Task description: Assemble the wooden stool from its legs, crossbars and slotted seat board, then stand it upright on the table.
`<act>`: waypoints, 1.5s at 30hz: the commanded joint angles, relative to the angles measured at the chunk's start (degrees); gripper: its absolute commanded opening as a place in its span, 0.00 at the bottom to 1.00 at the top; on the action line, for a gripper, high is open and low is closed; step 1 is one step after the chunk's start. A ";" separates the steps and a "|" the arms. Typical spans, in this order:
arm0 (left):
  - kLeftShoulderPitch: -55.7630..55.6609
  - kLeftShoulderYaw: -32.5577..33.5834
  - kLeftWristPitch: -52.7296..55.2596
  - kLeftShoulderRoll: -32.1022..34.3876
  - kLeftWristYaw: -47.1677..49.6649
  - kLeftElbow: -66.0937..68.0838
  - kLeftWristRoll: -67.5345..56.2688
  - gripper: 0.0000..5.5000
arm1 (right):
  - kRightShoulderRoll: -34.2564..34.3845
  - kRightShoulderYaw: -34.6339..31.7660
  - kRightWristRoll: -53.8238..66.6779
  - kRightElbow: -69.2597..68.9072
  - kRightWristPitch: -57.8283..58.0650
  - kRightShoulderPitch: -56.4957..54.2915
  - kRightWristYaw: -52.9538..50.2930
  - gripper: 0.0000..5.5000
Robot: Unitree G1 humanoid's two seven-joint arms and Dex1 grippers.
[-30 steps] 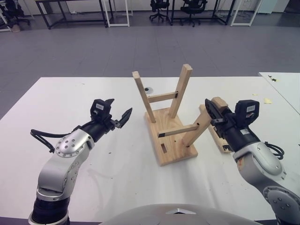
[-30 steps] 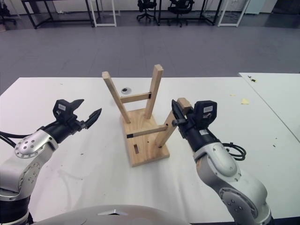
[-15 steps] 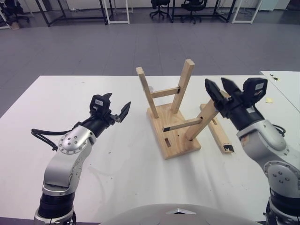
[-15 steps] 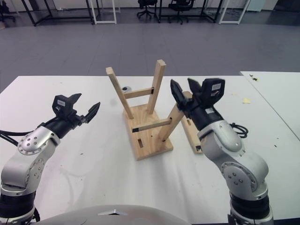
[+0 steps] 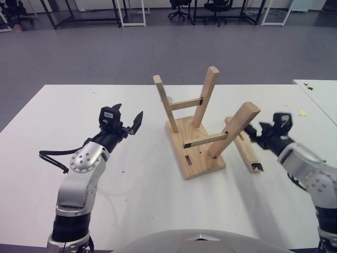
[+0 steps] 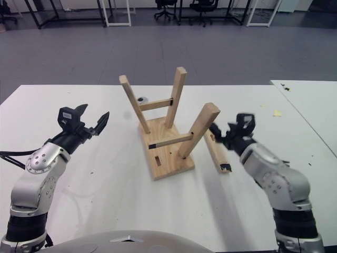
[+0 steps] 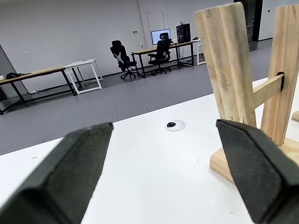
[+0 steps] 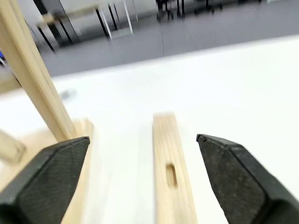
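Partly built stool (image 5: 165,108), upside down on the table (image 5: 63,105).
Seat board (image 5: 202,159) flat near the middle, 3 legs (image 5: 204,97) up, 2 crossbars (image 5: 185,104) fitted; 4th leg (image 5: 247,153) loose, just right of it. Left gripper (image 5: 129,113) wide open, empty (well left of the stool). Right gripper (image 8: 142,140) wide open, empty, above the loose leg.

You won't find any text you can read here. The left end effector (image 5: 129,110) carries a small white sticker (image 5: 108,114) on its housing, but the print on it is too small to make out. A pale patch (image 5: 285,119) on the right end effector (image 8: 142,138) is blurred. A lit monitor (image 7: 160,36) far back in the room shows nothing legible.
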 commanded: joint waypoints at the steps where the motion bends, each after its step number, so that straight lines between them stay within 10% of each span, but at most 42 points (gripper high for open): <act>1: -1.55 -0.20 0.42 0.53 -1.31 0.24 -0.43 0.74 | -0.50 6.28 -13.22 7.09 -4.22 3.53 4.22 0.77; 17: -6.79 1.94 4.00 1.75 -2.74 -2.76 -3.20 0.74 | 6.35 -1.96 -15.61 8.72 7.49 -2.21 8.35 0.38; 31: -48.46 11.22 13.23 -14.93 0.10 22.07 -37.40 0.74 | 1.76 1.18 -24.78 -5.24 -11.08 -34.76 21.50 0.38; 45: -49.36 12.71 12.30 -14.58 -5.41 24.66 -44.33 0.58 | 2.93 6.37 -29.19 -6.28 -20.50 -35.74 34.17 0.38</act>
